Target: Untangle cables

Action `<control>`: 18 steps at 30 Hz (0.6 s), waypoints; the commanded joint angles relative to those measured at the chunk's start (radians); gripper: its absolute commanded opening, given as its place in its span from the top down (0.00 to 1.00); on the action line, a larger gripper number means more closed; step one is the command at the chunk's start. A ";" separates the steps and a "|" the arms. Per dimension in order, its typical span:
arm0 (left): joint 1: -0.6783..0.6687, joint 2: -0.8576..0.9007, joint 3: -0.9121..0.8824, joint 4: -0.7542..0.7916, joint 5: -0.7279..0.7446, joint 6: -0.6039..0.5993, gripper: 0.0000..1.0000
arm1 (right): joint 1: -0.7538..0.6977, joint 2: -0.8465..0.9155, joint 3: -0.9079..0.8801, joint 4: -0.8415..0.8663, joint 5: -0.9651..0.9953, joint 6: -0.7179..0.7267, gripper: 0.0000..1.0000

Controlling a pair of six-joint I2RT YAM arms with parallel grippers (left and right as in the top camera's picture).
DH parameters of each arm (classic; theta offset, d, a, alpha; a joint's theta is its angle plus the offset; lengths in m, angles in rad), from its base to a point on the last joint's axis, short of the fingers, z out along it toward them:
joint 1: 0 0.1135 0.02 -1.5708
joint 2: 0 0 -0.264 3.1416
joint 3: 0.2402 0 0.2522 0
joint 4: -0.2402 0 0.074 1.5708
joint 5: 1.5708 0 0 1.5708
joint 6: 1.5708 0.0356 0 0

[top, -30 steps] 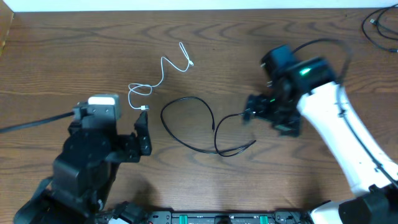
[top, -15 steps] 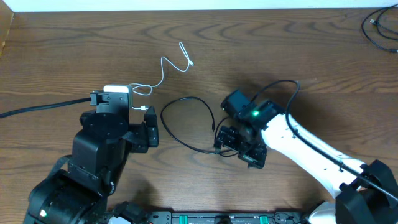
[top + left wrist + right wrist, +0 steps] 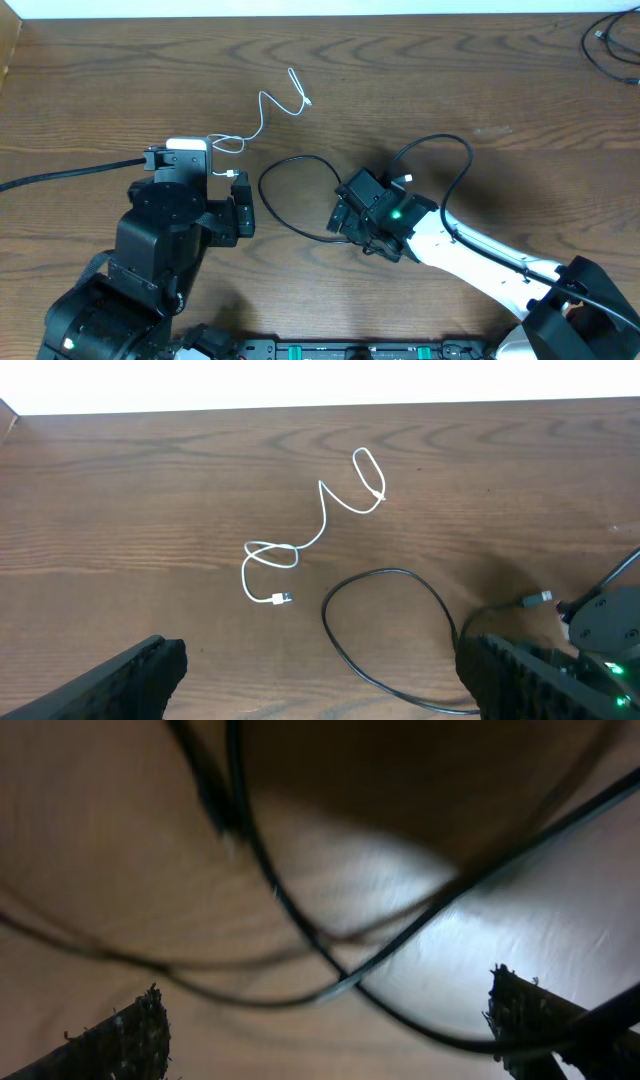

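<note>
The short white cable [image 3: 262, 112] lies in curls at the upper middle of the table. The black cable [image 3: 292, 160] forms a loop to its right, and the two lie apart. My left gripper [image 3: 240, 207] stands open high above the table. In the left wrist view the white cable [image 3: 322, 525] and the black cable [image 3: 392, 573] lie ahead of the open left gripper [image 3: 320, 670]. My right gripper [image 3: 343, 215] hovers open, low over the black loop's right end. Blurred strands of the black cable [image 3: 300, 930] cross in front of the open right gripper [image 3: 330, 1020].
A thick black arm wire [image 3: 60, 181] runs off to the left edge. The right arm's own wire [image 3: 440, 145] arches above its wrist. Another dark cord [image 3: 612, 40] lies at the far right corner. A pale strip marks the table's far edge [image 3: 300, 8].
The right arm has swung left and down from the right side onto the black cable's right end. The left arm shifted slightly up and right, then held still.
</note>
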 commanded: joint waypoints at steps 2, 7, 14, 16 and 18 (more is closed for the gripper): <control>0.004 -0.002 -0.002 -0.003 -0.010 0.005 0.07 | 0.006 0.022 -0.007 0.039 0.166 0.013 0.01; 0.004 -0.002 -0.002 -0.003 -0.009 0.005 0.07 | 0.006 0.072 -0.006 0.130 0.171 -0.055 0.01; 0.004 -0.002 -0.002 -0.009 -0.009 0.005 0.07 | 0.006 0.183 -0.005 0.234 0.182 -0.160 0.01; 0.004 -0.002 -0.002 -0.010 -0.010 0.005 0.07 | 0.006 0.211 -0.005 0.282 0.195 -0.222 0.01; 0.004 -0.002 -0.002 -0.010 -0.009 0.005 0.07 | 0.006 0.224 -0.005 0.287 0.212 -0.239 0.01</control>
